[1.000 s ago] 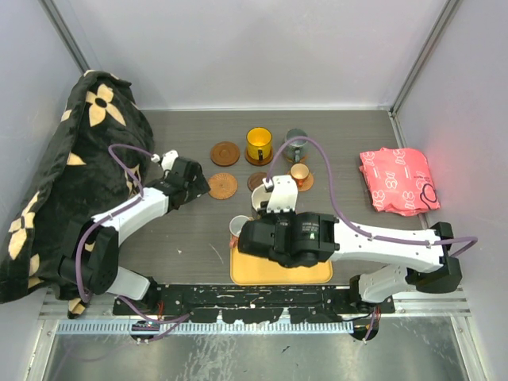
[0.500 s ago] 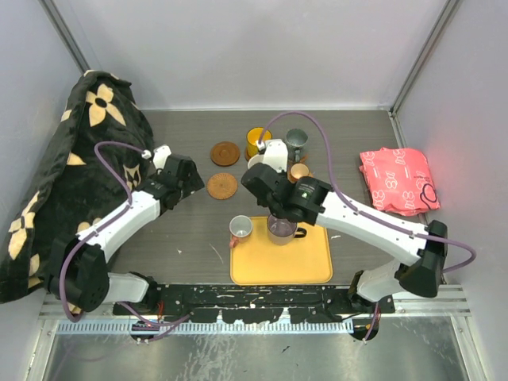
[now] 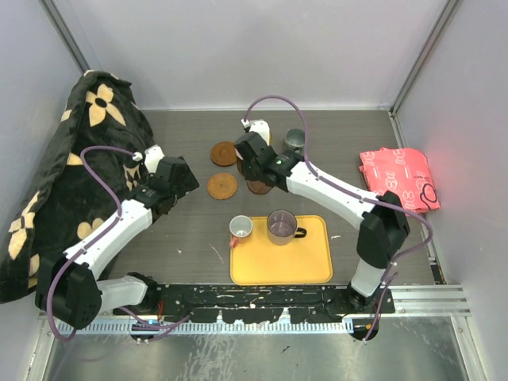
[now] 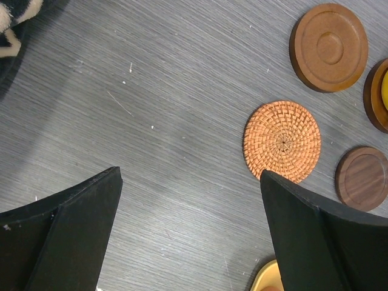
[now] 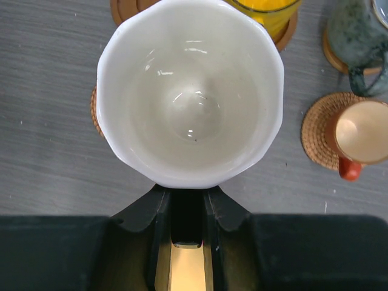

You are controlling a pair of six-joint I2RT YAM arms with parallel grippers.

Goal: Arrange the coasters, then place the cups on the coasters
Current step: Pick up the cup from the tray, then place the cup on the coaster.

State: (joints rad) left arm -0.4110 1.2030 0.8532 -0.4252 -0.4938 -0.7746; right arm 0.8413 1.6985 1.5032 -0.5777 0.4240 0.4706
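Right gripper (image 5: 187,195) clamped on white cup (image 5: 189,91). Bare woven coaster (image 5: 93,115) peeks out just left beneath it, so I'd judge a leftward shift before lowering. Left gripper (image 4: 190,200) spread, empty.

Left pincer (image 4: 189,182) spread wide; right pincer (image 5: 187,195) clamped tight, arm stretched far forward.

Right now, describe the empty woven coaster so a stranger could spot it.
From the yellow tray at the near edge, look beyond its left corner toward the back. The woven coaster lies there, bare; its orange basket-weave sets it apart from the smooth brown wooden coasters beside it.
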